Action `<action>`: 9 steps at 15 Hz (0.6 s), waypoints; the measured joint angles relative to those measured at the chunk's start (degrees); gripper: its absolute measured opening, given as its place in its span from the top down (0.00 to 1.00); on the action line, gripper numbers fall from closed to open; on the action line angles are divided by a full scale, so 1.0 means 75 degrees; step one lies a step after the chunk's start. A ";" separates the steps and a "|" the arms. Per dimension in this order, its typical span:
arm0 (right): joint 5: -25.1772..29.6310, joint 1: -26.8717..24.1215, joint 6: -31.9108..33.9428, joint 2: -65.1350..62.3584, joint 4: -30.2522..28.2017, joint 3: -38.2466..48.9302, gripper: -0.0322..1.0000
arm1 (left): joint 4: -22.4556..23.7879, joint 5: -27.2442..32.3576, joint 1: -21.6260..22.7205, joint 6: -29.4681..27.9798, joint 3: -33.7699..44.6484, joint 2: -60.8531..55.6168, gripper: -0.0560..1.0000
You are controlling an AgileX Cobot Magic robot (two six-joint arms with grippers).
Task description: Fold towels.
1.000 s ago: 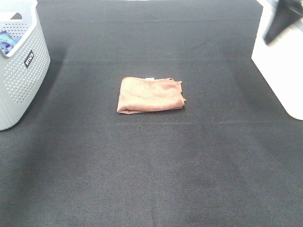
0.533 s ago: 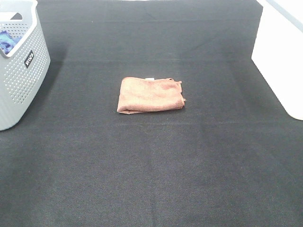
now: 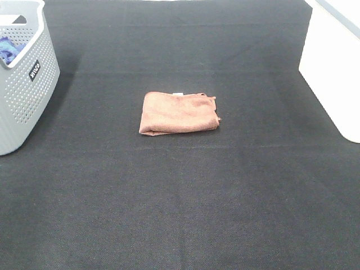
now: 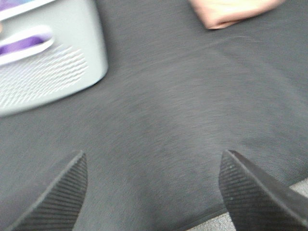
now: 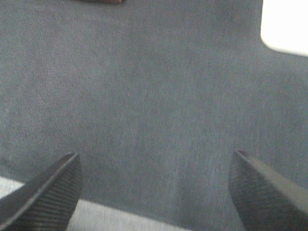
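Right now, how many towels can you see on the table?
1: the folded reddish-brown towel lies mid-table. The grey basket at left holds something blue, so more may be hidden.

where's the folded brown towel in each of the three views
Exterior high: towel lies folded mid-table, slightly toward the far side.
Left wrist: only a corner of it shows at the frame's top edge.
Right wrist: a dark sliver at the top edge may be it; cannot tell.
Shared landmark: the black tablecloth.

Grey perforated basket (image 3: 25,84) at left edge of black cloth-covered table (image 3: 185,191), small dark label on its side, blue fabric (image 3: 8,49) inside. White box (image 3: 332,73) at right edge.
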 joint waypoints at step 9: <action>0.0000 0.0000 0.0000 -0.0092 0.0015 0.0000 0.21 | -0.0267 -0.0405 0.0000 0.0359 0.0229 -0.0008 0.26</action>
